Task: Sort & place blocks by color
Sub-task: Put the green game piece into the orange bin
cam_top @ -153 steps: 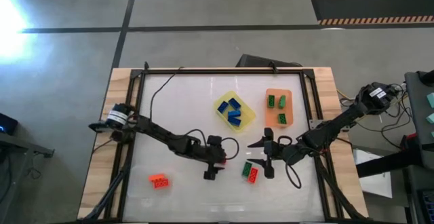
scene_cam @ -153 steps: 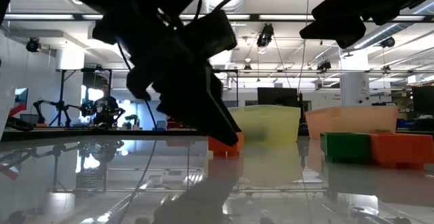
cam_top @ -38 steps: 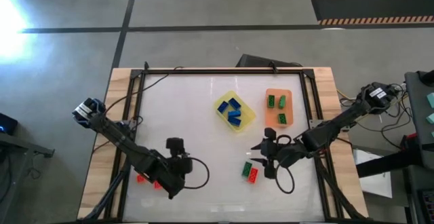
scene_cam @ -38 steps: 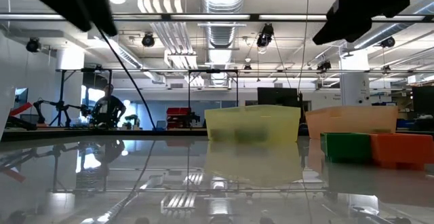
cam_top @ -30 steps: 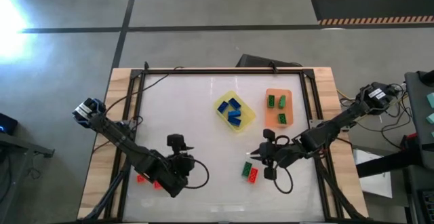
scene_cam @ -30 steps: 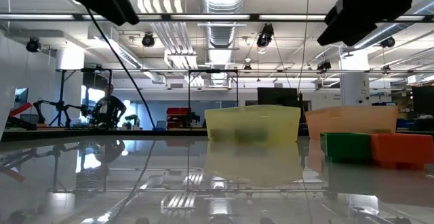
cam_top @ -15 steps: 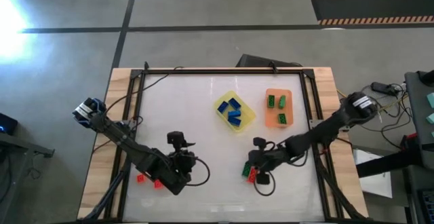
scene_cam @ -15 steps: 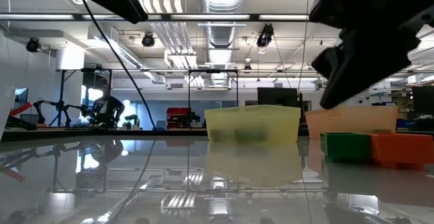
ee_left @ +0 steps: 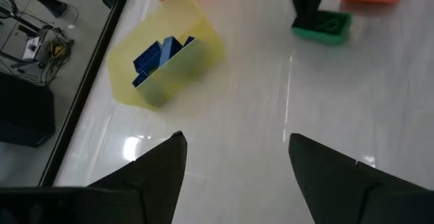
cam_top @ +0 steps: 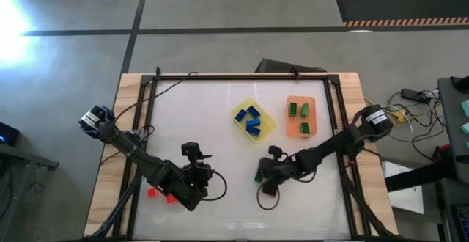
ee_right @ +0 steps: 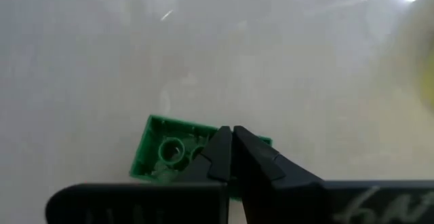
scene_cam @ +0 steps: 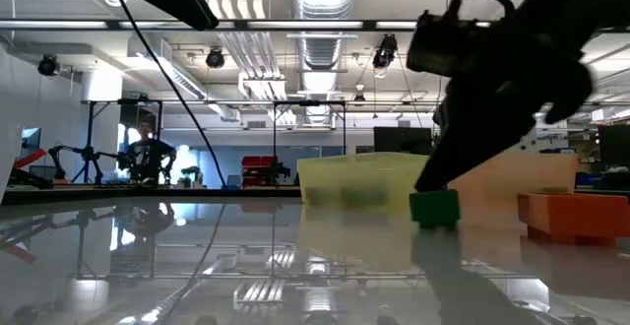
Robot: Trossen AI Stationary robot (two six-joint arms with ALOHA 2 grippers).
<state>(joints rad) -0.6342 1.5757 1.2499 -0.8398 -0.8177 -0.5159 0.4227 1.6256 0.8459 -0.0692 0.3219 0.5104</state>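
right gripper [ee_right: 232, 142] pinched shut w/ tips over green block [ee_right: 169, 153], block's long axis 3–9 o'clock; left gripper [ee_left: 234, 157] wide, farther.

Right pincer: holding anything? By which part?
Nothing gripped. The right pincer is shut, its fingertips together and pressed against the green block on the table. The left pincer is open and empty.

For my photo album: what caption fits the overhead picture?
Right claw, shut, pushes a green block while the left claw waits open nearby.
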